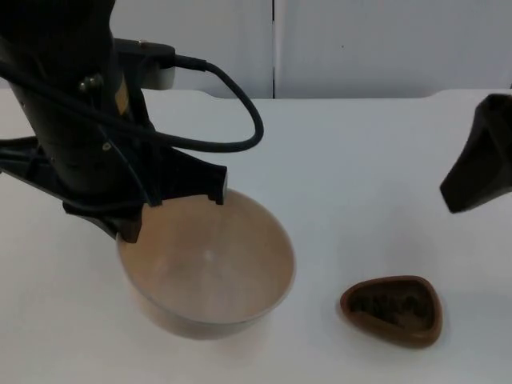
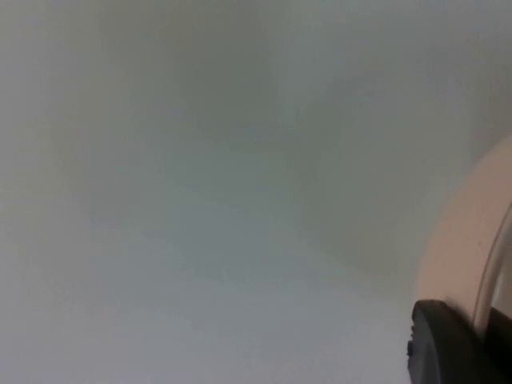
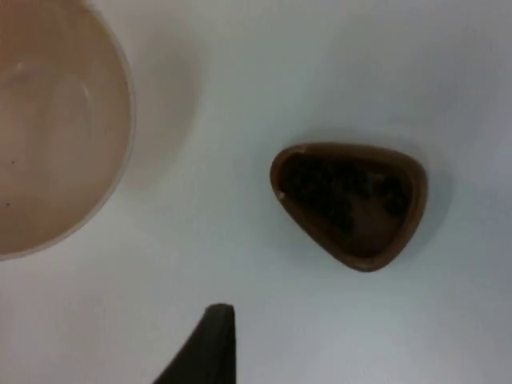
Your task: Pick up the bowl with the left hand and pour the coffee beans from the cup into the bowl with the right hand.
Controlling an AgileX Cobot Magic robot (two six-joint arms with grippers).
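Top view showed left claw (image 1: 172,210) clamped on bowl (image 1: 206,272) rim at ten o'clock; right claw (image 1: 478,164), state indeterminate, must next grasp the cup (image 1: 392,310).

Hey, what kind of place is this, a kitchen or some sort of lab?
Probably a robot test bench, not a kitchen: a bare white table against a grey partition wall, with just a pink bowl and a brown cup of coffee beans.
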